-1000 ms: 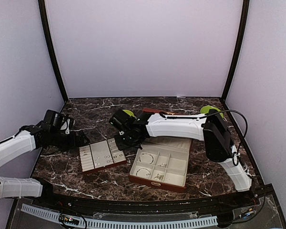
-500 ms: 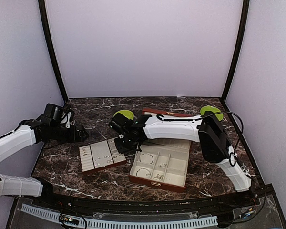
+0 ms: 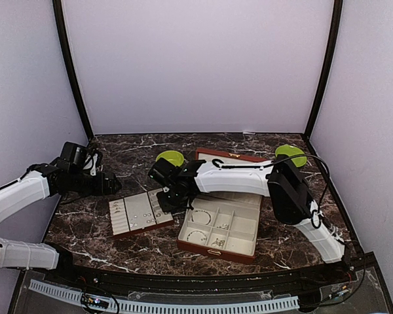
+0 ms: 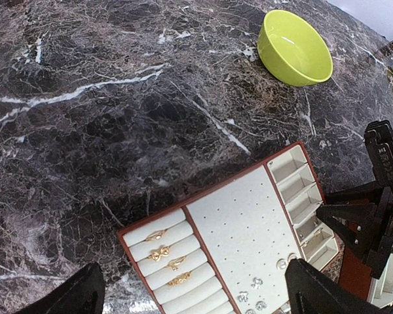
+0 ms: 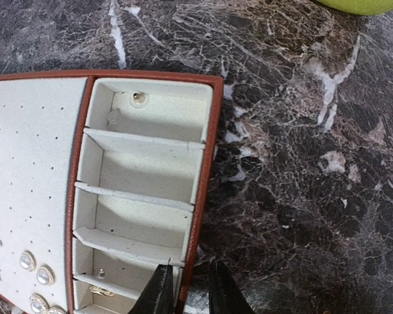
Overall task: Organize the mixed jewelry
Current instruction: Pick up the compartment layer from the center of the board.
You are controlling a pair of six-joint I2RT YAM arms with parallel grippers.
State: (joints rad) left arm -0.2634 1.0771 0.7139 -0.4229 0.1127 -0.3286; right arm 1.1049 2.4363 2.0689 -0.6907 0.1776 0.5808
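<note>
A red-brown tray (image 3: 144,227) with cream lining lies left of the open jewelry box (image 3: 216,250). Thin silvery hoops (image 3: 201,218) and small pieces (image 3: 223,226) of the mixed jewelry lie in the box's compartments. On the tray (image 4: 249,222) sit gold rings (image 4: 160,252) and silvery studs (image 4: 257,283). My right gripper (image 5: 188,291) stands astride the tray's right wall (image 5: 203,170), one finger inside a compartment, the other outside with a thin gap; its jaws are narrow but open. My left gripper (image 4: 196,297) hangs wide open above the tray's left end, holding nothing.
A lime-green bowl (image 3: 169,157) stands behind the tray, and a lime-green plate (image 3: 290,154) at the back right. The box's lid (image 3: 229,156) rises behind it. A small pin (image 5: 139,98) and a gold piece (image 5: 101,290) lie in the tray's side compartments.
My right gripper's jaws have narrowed round the tray's wall, and it has come down slightly. The left arm drew back a little early on, then stayed still.
</note>
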